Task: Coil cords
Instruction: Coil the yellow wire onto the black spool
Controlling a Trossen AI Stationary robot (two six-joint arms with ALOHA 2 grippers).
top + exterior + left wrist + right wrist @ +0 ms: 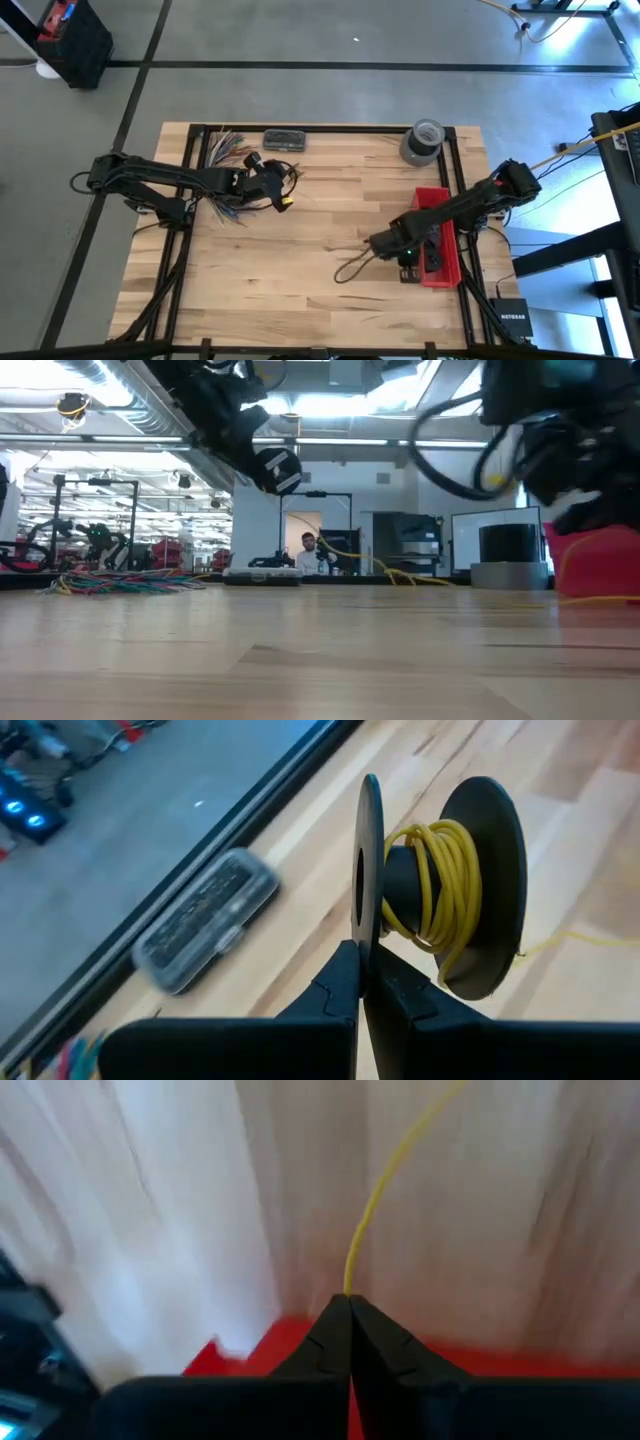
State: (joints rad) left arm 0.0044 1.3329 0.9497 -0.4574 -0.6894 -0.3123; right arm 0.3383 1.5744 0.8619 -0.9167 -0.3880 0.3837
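The left claw (362, 982) was clamped tight on the thin rim of a black spool (440, 885), held up over the back-left of the wooden surface (300, 260), with yellow cord (445, 880) wound round its core. Over on the right, the right claw (348, 1320) was pinched shut on the cord's free end, just above the red bin (440, 240). A loop of the arm's own dark cable hung in the air beside that claw.
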